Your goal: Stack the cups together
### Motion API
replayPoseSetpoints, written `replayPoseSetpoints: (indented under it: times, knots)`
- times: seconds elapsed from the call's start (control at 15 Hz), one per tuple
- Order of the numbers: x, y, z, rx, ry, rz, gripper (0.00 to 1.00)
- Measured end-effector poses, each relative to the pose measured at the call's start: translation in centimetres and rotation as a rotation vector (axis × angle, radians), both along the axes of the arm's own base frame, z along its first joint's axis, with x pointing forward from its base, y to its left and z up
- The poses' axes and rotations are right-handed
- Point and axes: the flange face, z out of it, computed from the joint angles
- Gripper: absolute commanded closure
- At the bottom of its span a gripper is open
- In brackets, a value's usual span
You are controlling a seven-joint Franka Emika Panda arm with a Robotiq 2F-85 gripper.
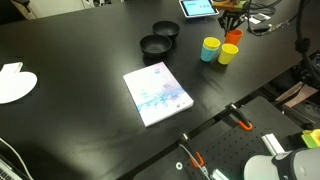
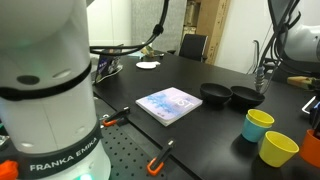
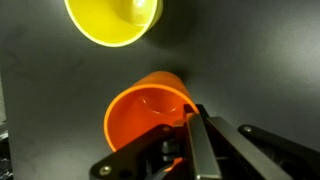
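An orange cup fills the wrist view, and my gripper is shut on its right rim, with one finger inside the cup. In an exterior view the gripper sits right over this orange cup at the table's far right. A yellow cup stands just in front of it and also shows in the wrist view. Beside it a second yellow cup sits nested in the teal-blue cup. That pair and the single yellow cup also show in an exterior view. I cannot tell whether the orange cup is lifted off the table.
A book lies mid-table, and it also shows in an exterior view. Two black bowls stand behind the book. A tablet lies near the gripper. A white object lies at the far left. The table's edge runs close past the cups.
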Motion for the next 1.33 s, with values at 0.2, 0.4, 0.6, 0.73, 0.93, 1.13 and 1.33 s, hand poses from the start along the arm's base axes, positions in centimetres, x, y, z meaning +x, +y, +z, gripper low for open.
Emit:
replayPoseSetpoints:
  times: [0.2, 0.4, 0.6, 0.73, 0.93, 1.13, 1.33]
  knots:
    - [0.3, 0.9, 3.0, -0.014, -0.015, 0.026, 0.99]
    - [0.0, 3.0, 6.6, -0.026, -0.026, 0.073, 0.99]
    - [-1.4, 5.8, 9.4, -0.037, -0.008, 0.153, 0.99]
    - [-2.7, 7.9, 10.5, -0.033, 0.008, 0.209, 0.99]
    - [-4.2, 11.2, 10.9, -0.005, 0.026, 0.285, 0.99]
    - [-4.7, 14.9, 10.4, 0.031, 0.03, 0.357, 0.99]
    - [-3.9, 18.0, 9.8, 0.037, 0.007, 0.422, 0.99]
